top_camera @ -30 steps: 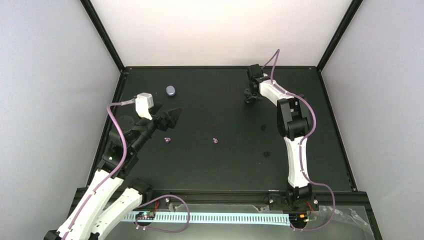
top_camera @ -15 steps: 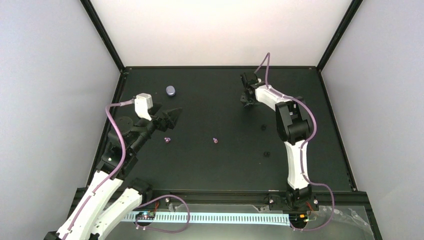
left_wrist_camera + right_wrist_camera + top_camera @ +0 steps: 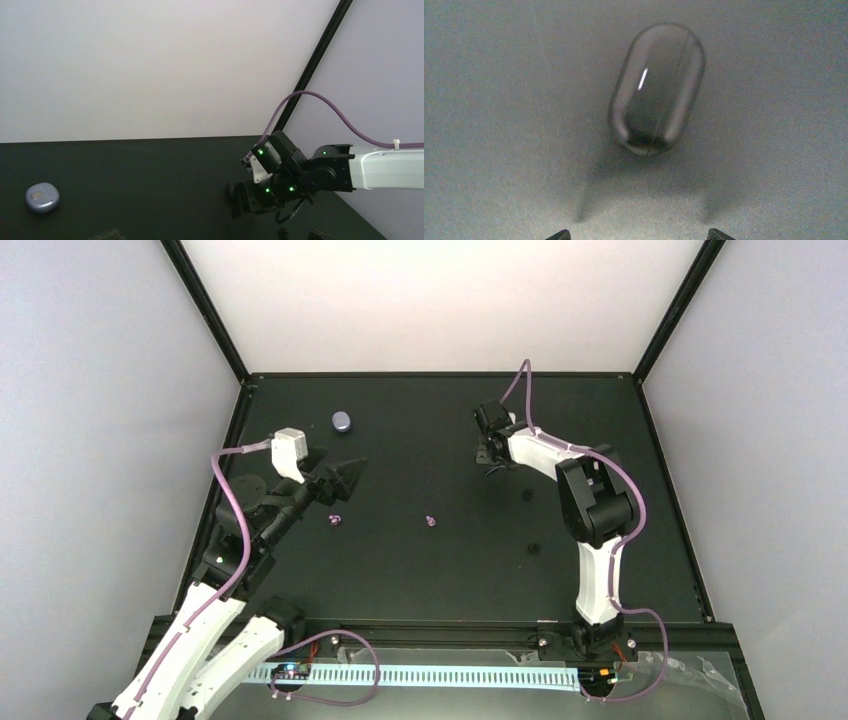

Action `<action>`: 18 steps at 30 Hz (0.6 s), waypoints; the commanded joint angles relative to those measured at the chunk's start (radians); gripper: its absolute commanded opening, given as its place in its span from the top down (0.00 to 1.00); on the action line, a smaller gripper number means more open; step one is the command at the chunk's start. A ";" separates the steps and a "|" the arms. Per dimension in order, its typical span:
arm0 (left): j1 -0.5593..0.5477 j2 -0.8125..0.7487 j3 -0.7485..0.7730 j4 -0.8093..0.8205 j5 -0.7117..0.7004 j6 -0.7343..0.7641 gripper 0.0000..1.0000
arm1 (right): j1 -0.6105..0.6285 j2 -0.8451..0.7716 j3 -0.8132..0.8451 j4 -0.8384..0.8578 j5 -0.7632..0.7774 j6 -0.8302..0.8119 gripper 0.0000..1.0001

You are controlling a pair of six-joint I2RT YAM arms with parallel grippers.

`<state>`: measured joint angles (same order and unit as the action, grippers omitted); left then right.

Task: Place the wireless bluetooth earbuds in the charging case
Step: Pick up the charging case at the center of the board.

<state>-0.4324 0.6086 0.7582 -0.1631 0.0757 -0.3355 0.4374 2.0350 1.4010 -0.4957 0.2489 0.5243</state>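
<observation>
The lavender charging case (image 3: 342, 421) lies shut at the back left of the black table, and also shows low left in the left wrist view (image 3: 42, 197). Two tiny lilac earbuds (image 3: 334, 520) (image 3: 431, 522) lie apart on the table's middle. My left gripper (image 3: 345, 475) hovers open and empty between the case and the left earbud; only its fingertips (image 3: 107, 234) show in its own view. My right gripper (image 3: 490, 455) is far right of the case, open, fingertips (image 3: 560, 235) wide apart just short of a small black oval object (image 3: 656, 87). It holds nothing.
Two small black bits (image 3: 527, 495) (image 3: 533, 547) lie on the table beside the right arm. The black frame posts and pale walls close in the table's back and sides. The right arm's wrist (image 3: 280, 172) fills the right of the left wrist view.
The right arm has swung left and toward the near side, carrying its gripper away from the back edge. The left arm, the case and both earbuds have not moved.
</observation>
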 commanded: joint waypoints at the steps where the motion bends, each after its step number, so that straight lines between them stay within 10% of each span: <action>1: -0.006 0.000 0.000 0.023 0.016 0.007 0.01 | -0.021 0.019 0.074 0.006 0.026 0.040 0.26; 18: -0.006 -0.007 0.006 0.016 0.006 0.025 0.01 | -0.080 0.264 0.394 -0.158 0.050 0.095 0.40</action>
<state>-0.4335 0.6086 0.7567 -0.1635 0.0780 -0.3279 0.3656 2.2517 1.7306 -0.5941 0.2863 0.6220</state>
